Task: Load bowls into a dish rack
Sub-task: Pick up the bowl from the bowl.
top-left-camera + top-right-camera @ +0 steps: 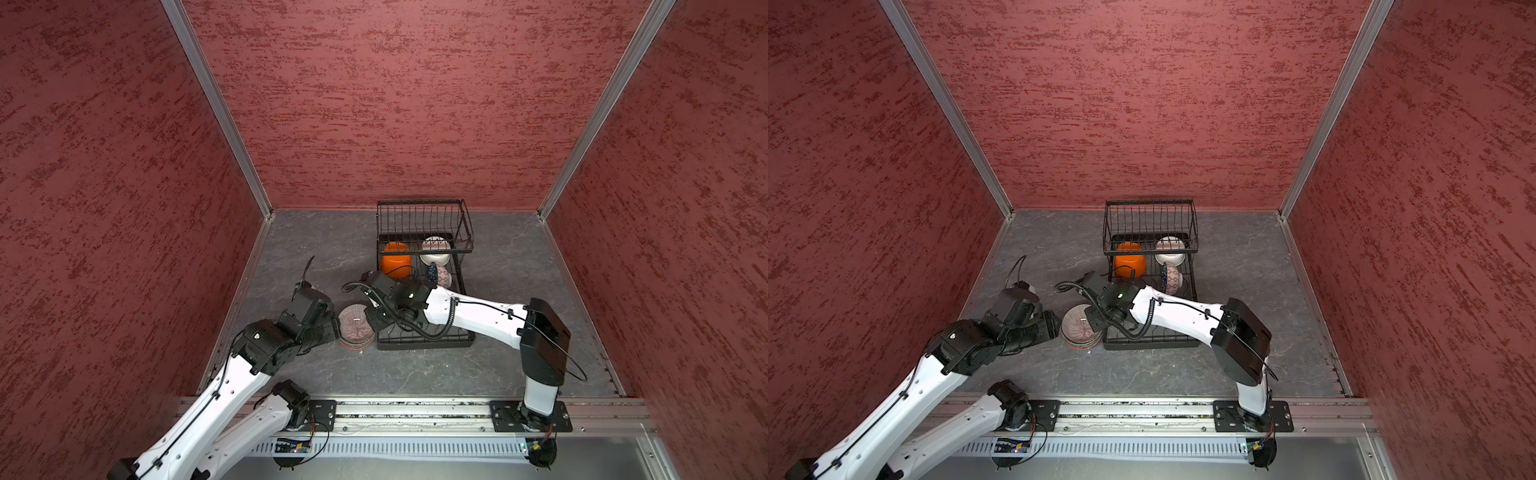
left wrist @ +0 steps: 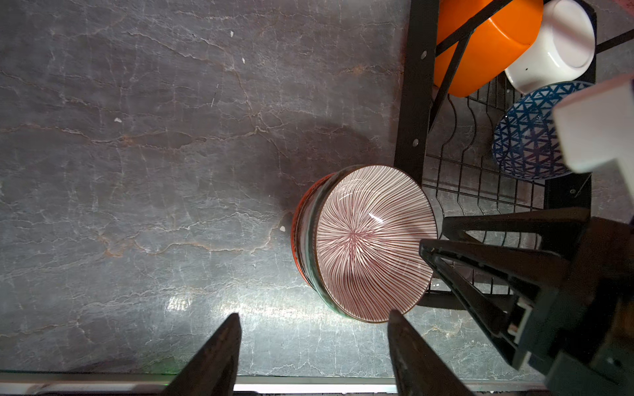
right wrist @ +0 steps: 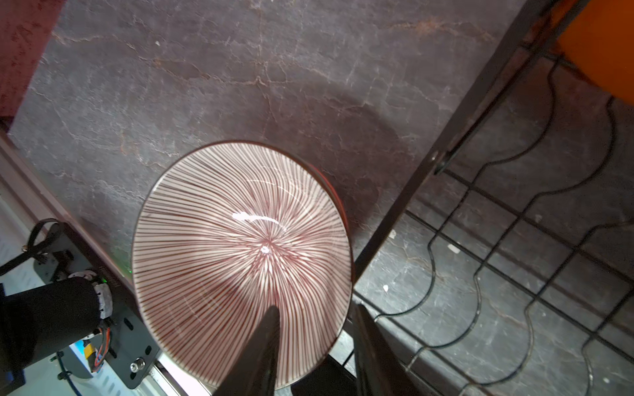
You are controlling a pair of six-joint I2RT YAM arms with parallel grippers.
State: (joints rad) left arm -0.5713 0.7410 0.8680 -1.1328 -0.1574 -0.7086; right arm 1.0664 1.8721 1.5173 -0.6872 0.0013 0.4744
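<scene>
Striped bowl (image 3: 240, 240): tops a stack (image 2: 303, 247) on the counter (image 1: 311, 249), just beside the near end of the dish rack (image 1: 426, 344); at least two more bowls nest under it.
Right claw (image 3: 314, 308): straddles the striped bowl's rim, one finger inside and one outside; whether it already pinches the rim I cannot tell.
Left claw (image 2: 314, 315): fingers apart, empty, just beside the stack's other side.
Loaded: orange bowl (image 1: 396, 262), white bowl (image 1: 434, 251) and blue-patterned bowl (image 2: 525, 144) lie in the rack's far half.
Left to do: the whole stack. By my judgement that is roughly half the job, with the near slots free.
</scene>
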